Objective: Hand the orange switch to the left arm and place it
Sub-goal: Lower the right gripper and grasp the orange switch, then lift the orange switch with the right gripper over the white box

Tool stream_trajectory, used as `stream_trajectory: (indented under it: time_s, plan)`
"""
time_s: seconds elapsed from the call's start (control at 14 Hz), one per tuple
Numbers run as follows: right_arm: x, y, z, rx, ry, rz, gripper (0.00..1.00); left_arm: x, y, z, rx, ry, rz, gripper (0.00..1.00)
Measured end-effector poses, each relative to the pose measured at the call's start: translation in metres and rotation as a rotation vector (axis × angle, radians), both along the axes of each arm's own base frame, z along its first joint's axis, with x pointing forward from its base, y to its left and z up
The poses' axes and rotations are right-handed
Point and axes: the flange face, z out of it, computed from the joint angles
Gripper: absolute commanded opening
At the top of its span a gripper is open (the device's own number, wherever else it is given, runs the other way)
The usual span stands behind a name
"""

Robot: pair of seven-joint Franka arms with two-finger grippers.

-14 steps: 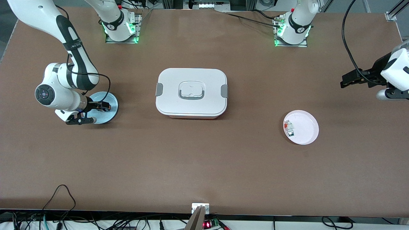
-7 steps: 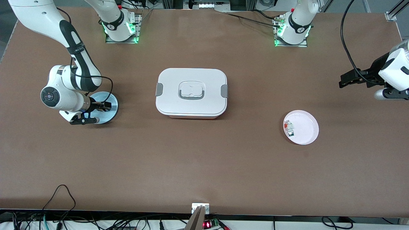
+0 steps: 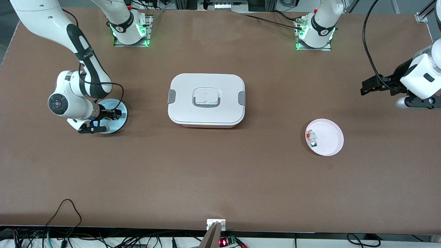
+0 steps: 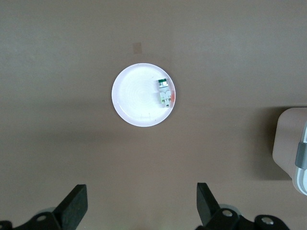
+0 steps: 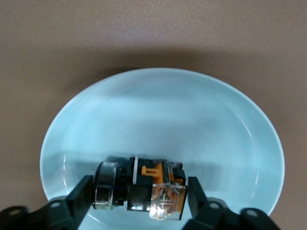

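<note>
The orange switch, black with an orange part and a clear tan end, lies crosswise between my right gripper's fingers. My right gripper is starting to close on it, low over the pale blue plate. In the front view this gripper is over the blue plate near the right arm's end of the table. The white lidded box stands mid-table. My left gripper is open and empty in the air near the left arm's end; it also shows in the left wrist view.
A white plate with small white, red and green pieces lies nearer the front camera than the left gripper; the left wrist view shows the white plate and a corner of the box. Cables hang at the table's front edge.
The right arm's wrist has shifted a little toward the box while its gripper stays over the blue plate. The left gripper has moved slightly toward the table's middle.
</note>
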Motion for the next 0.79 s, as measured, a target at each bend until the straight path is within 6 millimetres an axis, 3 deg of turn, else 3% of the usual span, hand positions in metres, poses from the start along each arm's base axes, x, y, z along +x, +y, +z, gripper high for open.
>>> stream_trajectory:
  time_s: [0.14,0.43,0.57,0.79]
  plan:
    - [0.000,0.000,0.000,0.000,-0.001,0.000,0.22,0.000,0.000,0.000,0.000,-0.001,0.000,1.00]
    - [0.009,0.002,0.010,0.011,-0.028,0.051,0.17,0.001,-0.001,0.004,-0.001,-0.010,-0.001,1.00]
    - [0.025,0.005,0.032,0.026,-0.049,0.124,0.14,0.001,-0.001,0.007,-0.001,-0.015,-0.002,1.00]
    - [0.054,0.018,0.086,0.066,-0.065,0.295,0.14,0.002,0.000,0.016,-0.002,-0.036,0.000,1.00]
